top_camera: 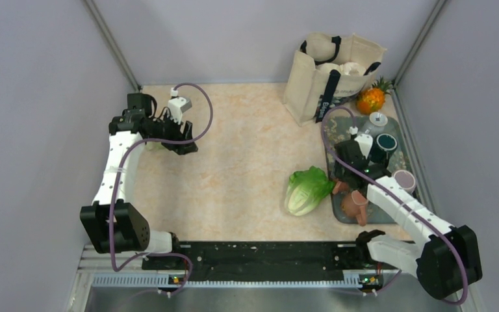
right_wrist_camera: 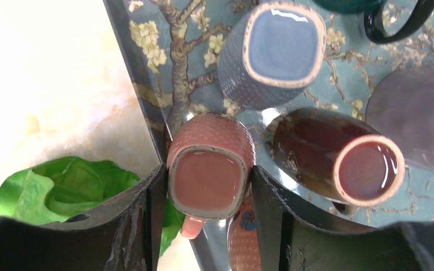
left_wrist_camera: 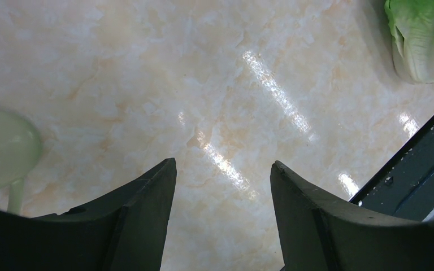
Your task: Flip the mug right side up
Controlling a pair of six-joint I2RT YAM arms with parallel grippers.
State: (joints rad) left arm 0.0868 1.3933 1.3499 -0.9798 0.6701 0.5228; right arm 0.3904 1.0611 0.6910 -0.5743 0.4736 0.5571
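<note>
**Right pincer [right_wrist_camera: 209, 169] closes on the upside-down pink mug [right_wrist_camera: 206, 189]**

Both dark fingers of the right pincer show at the bottom of the right wrist view, one pressed against each side of the pink mug, so the pincer is clamped on it. The mug stands base up; its dotted wall and smooth, rounded-square underside face the camera. It sits at the left edge of the flowered tray [right_wrist_camera: 147, 84], just beside the lettuce [right_wrist_camera: 68, 186], which lies on the bench [top_camera: 247, 149] at the lower left of that frame.

Other vessels crowd the tray. A blue-grey mug [right_wrist_camera: 280, 48] stands base up in the upper middle. A glossy brown mug [right_wrist_camera: 339, 158] lies tilted just to the right of the pink one, close to the right finger. A purple cup [right_wrist_camera: 418, 113] sits at the right edge, and a dark teal mug [right_wrist_camera: 395, 22] shows its handle and part of its body at the top.

In the top view the right arm reaches over the tray at the right of the frame. A tote bag [top_camera: 331, 71] and a pineapple [top_camera: 371, 99] stand beyond it in the upper right.

The left pincer [left_wrist_camera: 223, 164] hangs over bare bench at the left of the top view, its fingers apart with nothing between them. A pale green cup [left_wrist_camera: 5, 147] shows at the left edge of the left wrist view.
</note>
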